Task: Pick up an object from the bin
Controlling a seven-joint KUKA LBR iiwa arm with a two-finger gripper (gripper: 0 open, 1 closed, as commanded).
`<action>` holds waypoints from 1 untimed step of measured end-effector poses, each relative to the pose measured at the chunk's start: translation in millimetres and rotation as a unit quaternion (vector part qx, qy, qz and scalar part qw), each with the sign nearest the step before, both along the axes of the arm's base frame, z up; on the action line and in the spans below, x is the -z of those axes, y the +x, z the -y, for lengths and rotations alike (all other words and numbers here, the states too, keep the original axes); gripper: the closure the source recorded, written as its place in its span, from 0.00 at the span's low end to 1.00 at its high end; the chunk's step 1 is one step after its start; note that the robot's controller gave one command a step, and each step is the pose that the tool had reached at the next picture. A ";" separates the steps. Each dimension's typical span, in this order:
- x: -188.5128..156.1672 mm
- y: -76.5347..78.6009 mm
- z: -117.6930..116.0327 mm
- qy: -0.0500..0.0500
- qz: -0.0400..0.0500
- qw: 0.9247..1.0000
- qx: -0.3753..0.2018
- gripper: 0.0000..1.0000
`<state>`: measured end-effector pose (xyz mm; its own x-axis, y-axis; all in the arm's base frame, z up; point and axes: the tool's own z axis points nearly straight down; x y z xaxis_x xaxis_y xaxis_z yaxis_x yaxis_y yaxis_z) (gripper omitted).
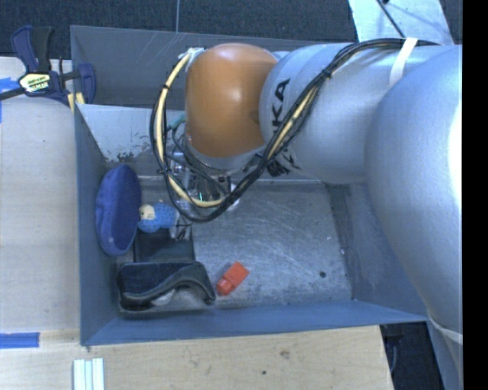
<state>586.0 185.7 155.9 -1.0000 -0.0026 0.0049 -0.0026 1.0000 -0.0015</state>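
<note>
My gripper [201,187] hangs low over the left half of the bin, mostly hidden under the arm's orange cover and cables. Just to its lower left lies a small blue toy with a pale yellow head [154,217]. A blue oval pad [118,209] leans against the left wall beside that toy. Below the gripper, a black curved thing [164,283] lies in the front left corner, with a flat dark piece [163,245] above it. A small orange block [232,278] sits on the floor to the right of the black thing.
The arm enters from the right and covers the bin's back right part. Bare grey floor shows in the middle and right of the bin. The bin's walls stand close around the things at the left and front.
</note>
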 end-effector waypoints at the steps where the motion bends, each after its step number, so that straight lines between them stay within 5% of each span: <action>1: 90.2 -1.7 6.0 0.000 0.002 0.999 -0.037 0.00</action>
<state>584.2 179.7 65.8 -0.9970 -0.0772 0.0014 -0.0772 0.9970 -0.0010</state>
